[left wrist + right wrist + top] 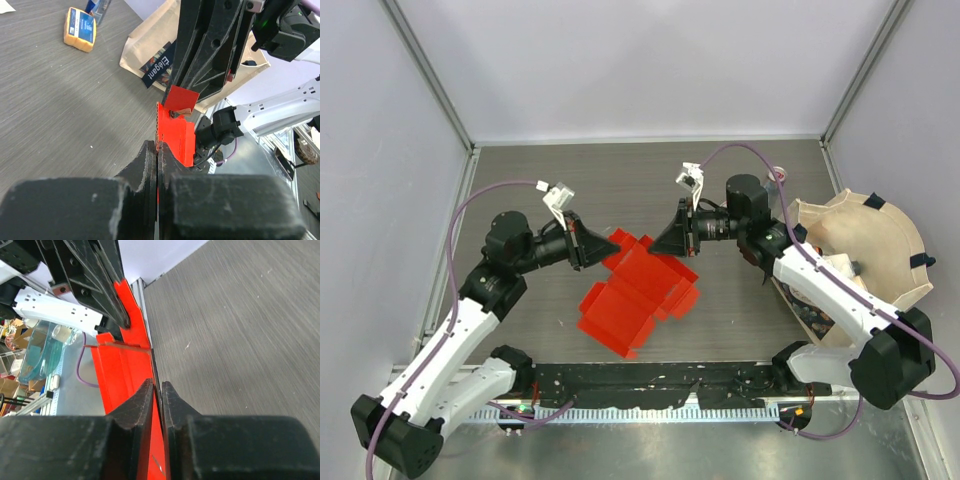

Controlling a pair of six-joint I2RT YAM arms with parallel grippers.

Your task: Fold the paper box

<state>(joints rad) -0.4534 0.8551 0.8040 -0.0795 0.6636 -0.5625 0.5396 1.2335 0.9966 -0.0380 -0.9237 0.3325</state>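
The red paper box point(638, 288) is a flat, partly folded sheet held above the middle of the table. My left gripper point(613, 246) pinches its upper left flap; in the left wrist view the gripper point(158, 146) is shut on the sheet's red edge point(175, 135). My right gripper point(655, 245) pinches the upper edge from the right; in the right wrist view the gripper point(156, 386) is shut on the red sheet point(120, 372). The two grippers face each other, close together. The lower part of the sheet hangs toward the near edge.
A tan bag point(865, 250) with dark handles lies at the right, partly under my right arm. In the left wrist view a yellow packet point(80, 29) lies on the table beside the bag point(150, 47). A black rail point(650, 380) runs along the near edge.
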